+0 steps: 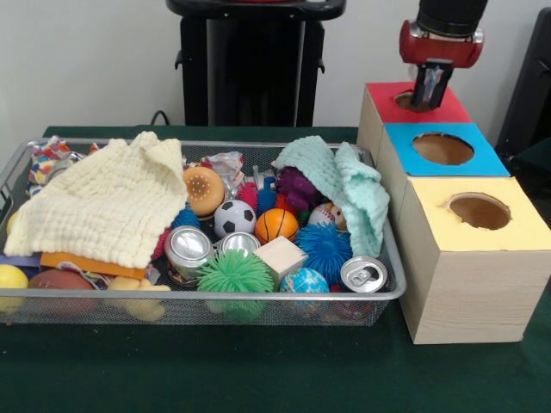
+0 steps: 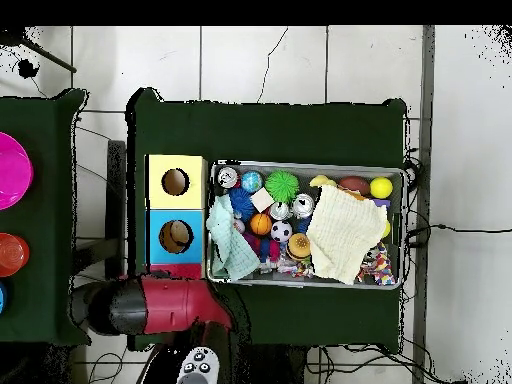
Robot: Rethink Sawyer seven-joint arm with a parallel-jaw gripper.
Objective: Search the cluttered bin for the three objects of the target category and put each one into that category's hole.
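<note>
The wire mesh bin (image 1: 86,295) is full of toys; it also shows in the overhead view (image 2: 300,164). No orange striped or tan plush animal shows in either view. A yellow cloth (image 1: 103,202) and a mint cloth (image 1: 344,185) cover parts of the bin. My gripper (image 1: 430,93) hangs right over the hole with the red surround (image 1: 383,95) on the wooden box and hides part of the opening. In the overhead view the red arm (image 2: 160,305) covers that end of the box.
The holes with the blue surround (image 1: 442,148) and the yellow surround (image 1: 479,211) are unobstructed. In the bin lie cans (image 1: 188,248), a soccer ball (image 1: 234,217), a basketball (image 1: 275,225), a green spiky ball (image 1: 234,274) and a wooden block (image 1: 280,256).
</note>
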